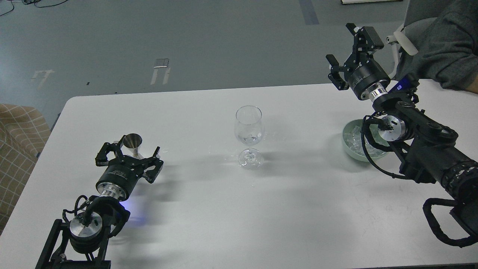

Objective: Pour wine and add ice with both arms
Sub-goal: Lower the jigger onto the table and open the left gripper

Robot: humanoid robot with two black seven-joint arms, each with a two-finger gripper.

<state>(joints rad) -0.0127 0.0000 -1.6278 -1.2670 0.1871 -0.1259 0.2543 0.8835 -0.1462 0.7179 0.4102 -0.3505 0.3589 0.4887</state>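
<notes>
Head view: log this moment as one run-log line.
left gripper open around jigger | right gripper open, raised | glass upright, centre | ice in bowl

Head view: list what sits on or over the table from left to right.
Left pincer open around the steel jigger → wine glass → right pincer, open and raised → green bowl of ice.

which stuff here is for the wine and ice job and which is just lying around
For the job:
- wine glass
- metal jigger, between the open fingers of the left pincer
- green bowl of ice
- right pincer, open, raised

Just there:
- person's grey sleeve
- checked cushion
- tape marks on the floor
</notes>
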